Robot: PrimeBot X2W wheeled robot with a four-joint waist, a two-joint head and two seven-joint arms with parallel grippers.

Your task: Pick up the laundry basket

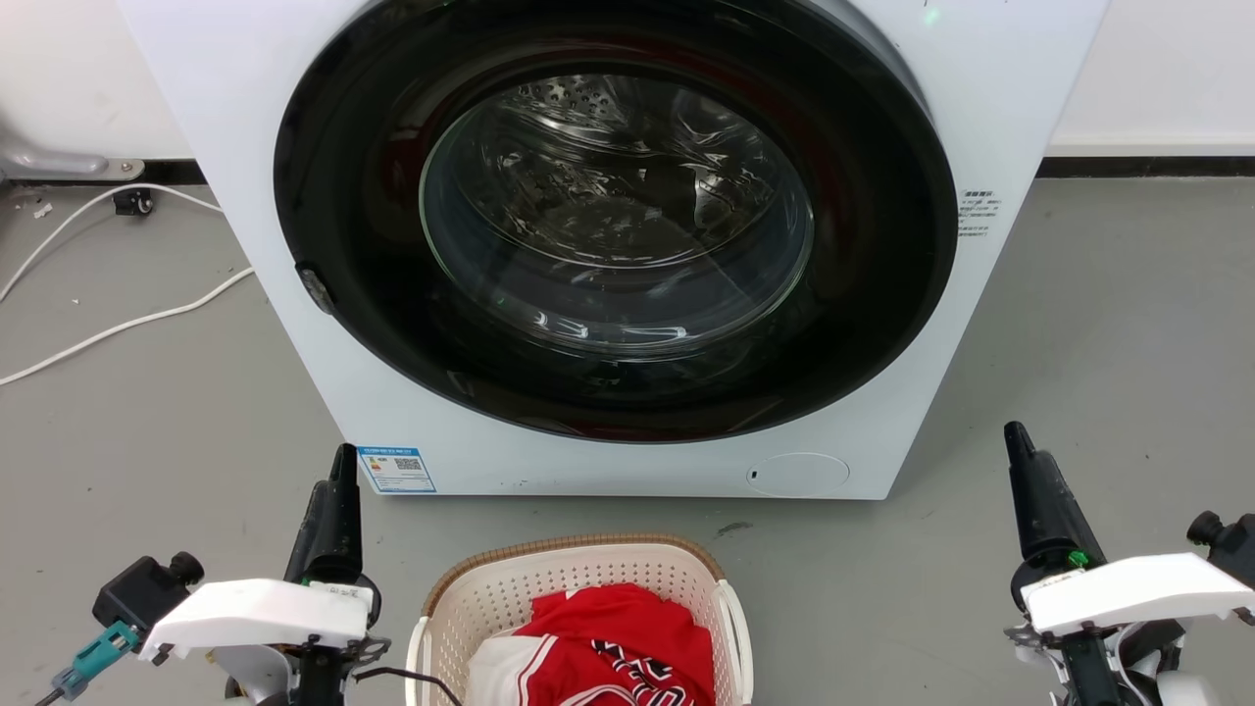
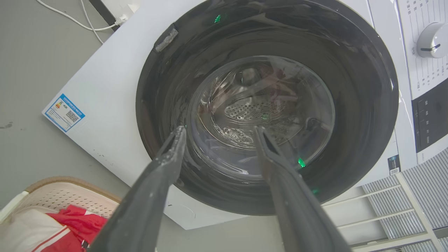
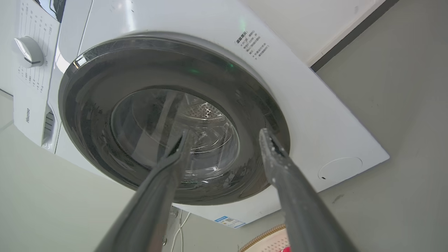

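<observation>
Cream plastic laundry basket (image 1: pixel 549 588) sits on floor (image 1: pixel 1079 343) just in front of washing machine (image 1: pixel 990 118), red clothes (image 1: pixel 627 637) inside. Step, imo: reach. Drop both arms down & inward to the white side handles (image 1: pixel 735 628), grip evenly so it lifts level. Left end effector (image 2: pixel 219 130) & right end effector (image 3: pixel 224 133): fingers wide apart, empty, touching nothing, aimed at machine door.

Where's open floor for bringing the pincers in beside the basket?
Wide bare floor between laundry basket and right pincer; a slimmer patch between it and left pincer. Tight strip at the washing machine's foot; cables far left.
</observation>
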